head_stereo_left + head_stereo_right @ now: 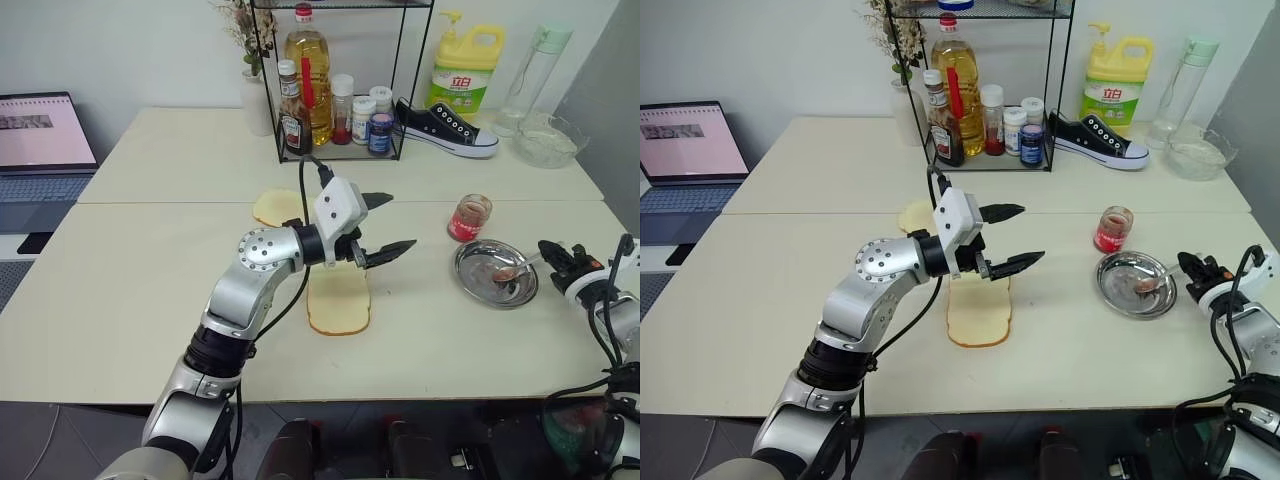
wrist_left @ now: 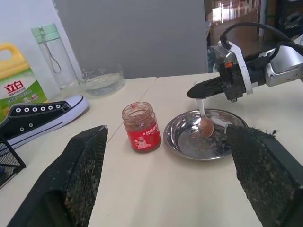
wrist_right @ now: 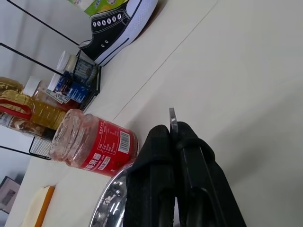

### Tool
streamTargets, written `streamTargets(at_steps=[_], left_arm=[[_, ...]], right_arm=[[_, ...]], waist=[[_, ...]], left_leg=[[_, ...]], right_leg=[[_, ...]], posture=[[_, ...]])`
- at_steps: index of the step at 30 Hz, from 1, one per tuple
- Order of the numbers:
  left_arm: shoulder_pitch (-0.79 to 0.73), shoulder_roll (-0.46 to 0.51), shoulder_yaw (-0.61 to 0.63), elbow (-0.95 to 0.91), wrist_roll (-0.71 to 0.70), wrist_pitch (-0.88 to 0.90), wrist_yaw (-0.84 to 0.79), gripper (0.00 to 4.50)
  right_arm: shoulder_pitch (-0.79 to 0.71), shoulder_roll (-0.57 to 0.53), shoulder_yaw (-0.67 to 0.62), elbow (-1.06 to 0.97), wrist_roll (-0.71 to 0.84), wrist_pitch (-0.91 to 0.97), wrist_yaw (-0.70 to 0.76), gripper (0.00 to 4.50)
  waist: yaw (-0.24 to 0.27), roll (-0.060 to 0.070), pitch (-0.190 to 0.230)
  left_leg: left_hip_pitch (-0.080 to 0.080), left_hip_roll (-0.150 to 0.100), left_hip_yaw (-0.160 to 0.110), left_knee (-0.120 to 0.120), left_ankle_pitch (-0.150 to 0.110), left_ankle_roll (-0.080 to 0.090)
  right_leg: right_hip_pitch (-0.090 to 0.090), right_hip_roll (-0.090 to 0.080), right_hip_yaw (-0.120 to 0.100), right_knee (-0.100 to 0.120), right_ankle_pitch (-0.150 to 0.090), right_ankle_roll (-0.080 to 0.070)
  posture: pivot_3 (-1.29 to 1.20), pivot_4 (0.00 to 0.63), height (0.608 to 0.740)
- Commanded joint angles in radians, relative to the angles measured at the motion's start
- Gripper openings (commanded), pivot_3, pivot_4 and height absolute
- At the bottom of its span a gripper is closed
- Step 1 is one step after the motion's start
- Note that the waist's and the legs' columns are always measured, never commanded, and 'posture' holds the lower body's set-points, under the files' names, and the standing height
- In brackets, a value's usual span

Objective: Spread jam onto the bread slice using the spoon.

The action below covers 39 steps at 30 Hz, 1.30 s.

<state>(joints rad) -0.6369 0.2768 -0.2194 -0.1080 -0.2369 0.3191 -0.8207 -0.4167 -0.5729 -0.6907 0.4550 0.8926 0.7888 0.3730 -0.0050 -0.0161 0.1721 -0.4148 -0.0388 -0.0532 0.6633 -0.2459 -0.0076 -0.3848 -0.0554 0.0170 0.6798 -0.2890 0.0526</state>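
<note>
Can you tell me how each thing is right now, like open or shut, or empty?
left gripper: open, hovering above the bread slice
right gripper: shut on the spoon
spoon: bowl resting in the steel dish
jam jar: upright, lid off
bread slice: flat, plain

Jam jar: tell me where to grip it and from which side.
Grip the jam jar around its labelled wall, below the open mouth, level from the left. It stands upright and lidless; the steel dish crowds its other side, so the open left gripper suits.
</note>
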Motion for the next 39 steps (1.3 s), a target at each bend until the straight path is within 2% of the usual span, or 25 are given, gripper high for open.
streamTargets(at_steps=[1, 5, 10, 19, 28, 39], left_arm=[[-0.021, -0.006, 0.006, -0.015, -0.019, -0.02, -0.012, 4.14], [-0.027, 0.026, 0.024, 0.017, -0.018, -0.034, -0.045, 4.14], [-0.059, 0.014, 0.028, 0.074, -0.016, -0.039, -0.038, 4.14], [-0.082, -0.007, 0.02, 0.128, 0.008, -0.07, -0.03, 4.14], [-0.076, 0.005, 0.027, 0.114, 0.012, -0.065, -0.021, 4.14], [-0.076, 0.017, 0.028, 0.089, 0.008, -0.047, -0.008, 4.14]], right_arm=[[0.02, -0.003, -0.026, -0.096, 0.024, 0.016, -0.02, 0.04], [-0.014, -0.011, 0.004, -0.378, 0.094, 0.067, -0.078, 0.04], [-0.147, -0.005, 0.075, -0.44, 0.041, 0.023, -0.134, 0.04], [-0.342, 0.013, 0.291, -0.289, -0.223, -0.223, -0.076, 0.04], [-0.369, 0.03, 0.39, -0.147, -0.379, -0.38, 0.016, 0.04], [-0.369, 0.07, 0.497, 0.01, -0.573, -0.586, 0.056, 0.04]], waist=[[0.0, 0.0, 0.0], [-0.001, 0.003, 0.0], [-0.014, 0.004, 0.0], [-0.015, 0.004, 0.0], [-0.017, 0.004, 0.0], [-0.02, 0.004, 0.0]], left_leg=[[0.0, 0.0, 0.0, 0.0, 0.0, 0.0], [-0.001, 0.0, 0.0, 0.0, 0.0, 0.0], [-0.001, 0.001, -0.001, -0.001, 0.0, 0.0], [-0.002, 0.0, 0.0, -0.001, 0.0, 0.0], [-0.002, 0.0, 0.0, -0.001, 0.0, 0.0], [-0.002, 0.0, 0.0, -0.001, 0.0, 0.0]], right_leg=[[0.0, 0.0, 0.0, 0.0, 0.0, 0.0], [-0.002, 0.0, 0.001, 0.0, 0.0, 0.0], [-0.002, 0.001, 0.0, 0.001, 0.0, 0.0], [-0.003, 0.0, 0.0, 0.0, 0.0, 0.0], [-0.004, 0.0, 0.0, 0.0, 0.0, 0.0], [-0.004, 0.0, 0.0, 0.0, 0.0, 0.0]], posture=[[0.0, 0.15, 0.74], [0.0, 0.15, 0.74], [0.0, 0.15, 0.74], [0.0, 0.15, 0.74], [0.0, 0.15, 0.74], [0.0, 0.15, 0.74]])
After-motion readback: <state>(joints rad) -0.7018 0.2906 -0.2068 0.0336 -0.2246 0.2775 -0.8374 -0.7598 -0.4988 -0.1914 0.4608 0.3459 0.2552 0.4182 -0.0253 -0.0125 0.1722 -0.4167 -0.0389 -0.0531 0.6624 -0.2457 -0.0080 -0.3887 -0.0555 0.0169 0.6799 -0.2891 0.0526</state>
